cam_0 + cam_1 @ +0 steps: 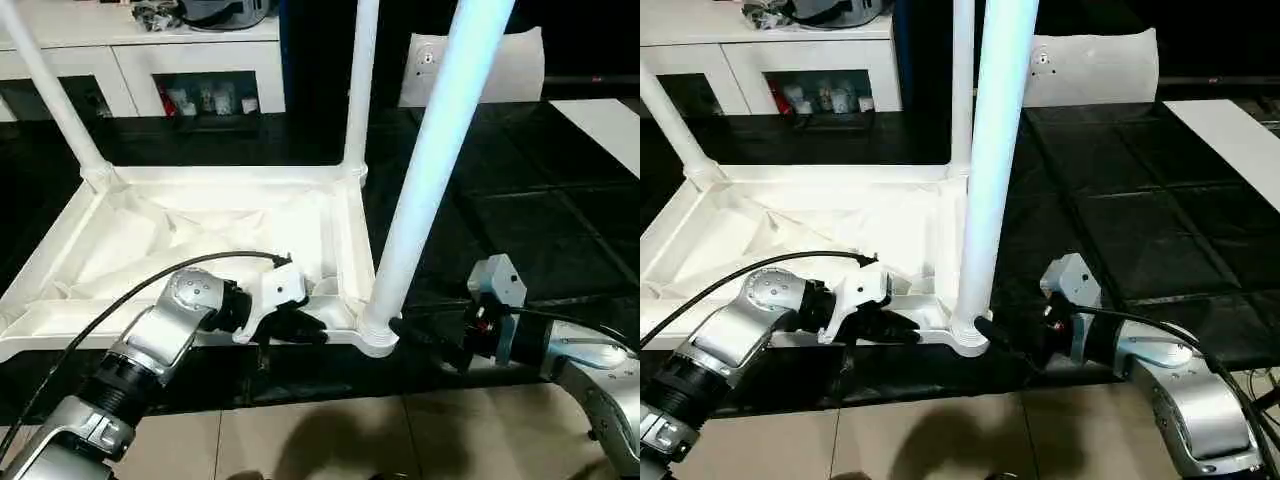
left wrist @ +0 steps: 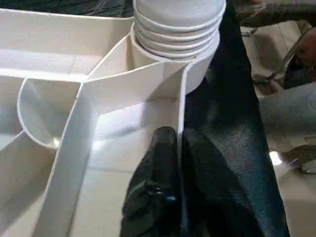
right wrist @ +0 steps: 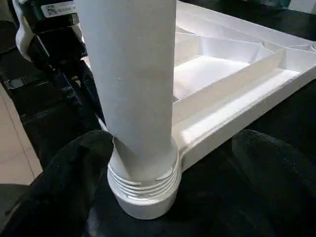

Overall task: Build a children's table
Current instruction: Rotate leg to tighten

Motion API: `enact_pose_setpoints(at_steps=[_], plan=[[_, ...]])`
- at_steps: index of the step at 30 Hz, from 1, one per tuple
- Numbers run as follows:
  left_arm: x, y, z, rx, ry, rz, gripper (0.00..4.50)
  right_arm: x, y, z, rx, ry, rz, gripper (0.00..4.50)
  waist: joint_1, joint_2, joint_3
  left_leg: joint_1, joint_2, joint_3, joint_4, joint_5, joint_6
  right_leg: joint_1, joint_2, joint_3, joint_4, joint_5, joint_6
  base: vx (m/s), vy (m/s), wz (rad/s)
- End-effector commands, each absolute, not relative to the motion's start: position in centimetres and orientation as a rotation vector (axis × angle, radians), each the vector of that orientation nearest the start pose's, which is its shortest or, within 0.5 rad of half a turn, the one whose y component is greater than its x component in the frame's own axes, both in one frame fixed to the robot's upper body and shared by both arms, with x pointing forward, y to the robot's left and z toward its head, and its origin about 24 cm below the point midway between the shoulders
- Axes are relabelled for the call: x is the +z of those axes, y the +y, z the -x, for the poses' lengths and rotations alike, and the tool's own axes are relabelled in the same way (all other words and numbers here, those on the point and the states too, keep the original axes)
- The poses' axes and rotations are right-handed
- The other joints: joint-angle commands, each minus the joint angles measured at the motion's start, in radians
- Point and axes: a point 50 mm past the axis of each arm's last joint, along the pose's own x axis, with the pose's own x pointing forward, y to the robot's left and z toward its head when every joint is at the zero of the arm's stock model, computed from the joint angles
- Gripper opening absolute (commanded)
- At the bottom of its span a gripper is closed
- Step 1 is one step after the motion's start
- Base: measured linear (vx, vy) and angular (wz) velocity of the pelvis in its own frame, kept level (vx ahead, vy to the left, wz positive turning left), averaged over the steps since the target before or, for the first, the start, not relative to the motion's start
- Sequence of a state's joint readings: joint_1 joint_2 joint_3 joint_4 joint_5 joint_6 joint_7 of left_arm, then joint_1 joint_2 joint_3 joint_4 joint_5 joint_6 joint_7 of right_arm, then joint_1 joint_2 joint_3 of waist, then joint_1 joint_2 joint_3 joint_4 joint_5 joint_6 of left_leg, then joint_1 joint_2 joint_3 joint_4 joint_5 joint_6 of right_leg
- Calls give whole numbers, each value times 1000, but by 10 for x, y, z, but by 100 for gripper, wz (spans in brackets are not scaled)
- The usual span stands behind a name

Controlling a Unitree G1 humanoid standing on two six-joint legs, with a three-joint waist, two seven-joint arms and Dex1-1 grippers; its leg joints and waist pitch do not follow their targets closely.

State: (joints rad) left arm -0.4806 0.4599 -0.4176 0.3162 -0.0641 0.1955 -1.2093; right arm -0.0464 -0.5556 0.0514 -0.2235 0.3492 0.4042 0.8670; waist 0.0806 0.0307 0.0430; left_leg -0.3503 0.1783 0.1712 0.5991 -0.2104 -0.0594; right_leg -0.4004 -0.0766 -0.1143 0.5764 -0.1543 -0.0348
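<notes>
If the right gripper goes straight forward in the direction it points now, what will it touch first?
Most likely the threaded base of the near leg, standing in the tabletop's corner socket. The right gripper points straight at it, its fingers spread on either side; the depth left is unclear.

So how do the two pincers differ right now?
The left pincer is shut on the tabletop's near rim wall, while the right pincer is open around the near leg's threaded base. The left comes in from the left, the right from the right. Both work at the same corner socket.
</notes>
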Motion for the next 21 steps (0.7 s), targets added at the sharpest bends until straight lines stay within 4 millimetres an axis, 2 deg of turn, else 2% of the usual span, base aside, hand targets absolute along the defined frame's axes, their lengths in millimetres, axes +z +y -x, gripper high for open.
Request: enact_pose_setpoints(at_steps=[1, 8, 9, 14, 16, 17, 18, 21], plan=[[52, 124, -288, -1460, 465, -463, 2, 84, -177, -239, 974, 252, 155, 450, 2, -8, -56, -2, 40, -18, -71, -180, 66, 51, -74, 47, -99, -494, -23, 0, 0, 0], [50, 127, -282, -1530, 444, -523, 2, 86, -170, -246, 1055, 230, 125, 450, 2, -9, -58, -3, 44, -18, -70, -167, 71, 54, -78, 50, -89, -449, -53, 0, 0, 0], [50, 128, -281, -1541, 445, -526, 2, 86, -169, -246, 1073, 228, 117, 450, 2, -13, -60, -3, 45, -18, -70, -161, 72, 55, -78, 51, -88, -439, -57, 0, 0, 0], [51, 131, -279, -1549, 450, -557, 2, 86, -167, -251, 1124, 224, 126, 450, 4, -10, -60, -3, 50, -17, -71, -147, 73, 56, -79, 55, -77, -385, -89, 0, 0, 0], [51, 131, -282, -1509, 440, -559, 2, 86, -166, -251, 1137, 230, 128, 450, 4, -10, -59, -1, 49, -16, -71, -154, 68, 55, -79, 55, -78, -399, -91, 0, 0, 0], [51, 131, -284, -1489, 438, -550, 2, 86, -166, -251, 1147, 235, 132, 450, 5, -15, -58, -1, 48, -15, -70, -159, 67, 55, -79, 55, -82, -418, -85, 0, 0, 0], [51, 130, -287, -1461, 441, -501, 2, 85, -165, -250, 1172, 248, 133, 450, 8, -11, -57, 1, 48, -15, -70, -165, 66, 54, -80, 55, -83, -439, -80, 0, 0, 0], [53, 128, -289, -1443, 436, -430, 2, 84, -165, -248, 1193, 260, 139, 450, 10, -12, -57, 1, 48, -15, -70, -160, 66, 55, -80, 54, -85, -448, -73, 0, 0, 0]])
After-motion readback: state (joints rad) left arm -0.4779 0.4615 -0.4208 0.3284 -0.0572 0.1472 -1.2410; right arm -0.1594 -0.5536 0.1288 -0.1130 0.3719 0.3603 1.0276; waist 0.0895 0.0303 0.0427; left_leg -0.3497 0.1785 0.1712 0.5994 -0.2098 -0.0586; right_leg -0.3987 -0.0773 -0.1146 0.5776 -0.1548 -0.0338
